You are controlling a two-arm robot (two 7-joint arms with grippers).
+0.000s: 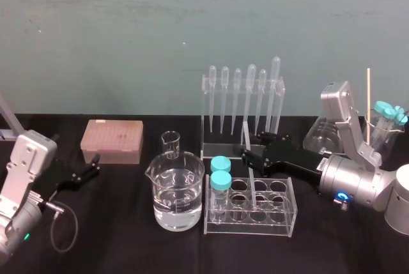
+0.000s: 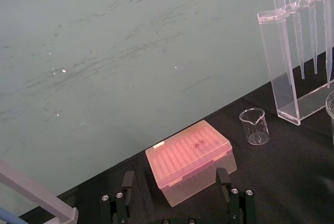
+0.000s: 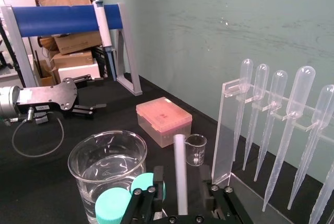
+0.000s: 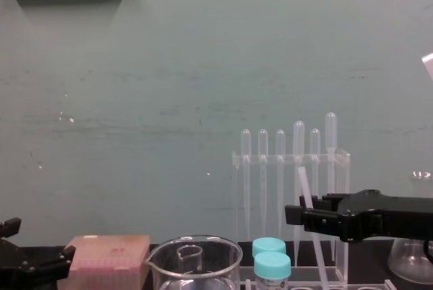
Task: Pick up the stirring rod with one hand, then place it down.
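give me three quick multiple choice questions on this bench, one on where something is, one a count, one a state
1. Where is the stirring rod's lower end?
A in the small beaker
B in the clear tube rack
C in the flask

2. How many teal-capped tubes stand in that rack?
A two
B four
C none

3. How is the large beaker?
A tipped over
B part full of clear liquid
C capped

Answers:
1 B: the rod leans with its foot among the rack's holes, and the right gripper is at its middle.
2 A: two teal caps show at the rack's left end.
3 B: it stands upright with liquid inside. The left gripper is parked beside the pink tip box.
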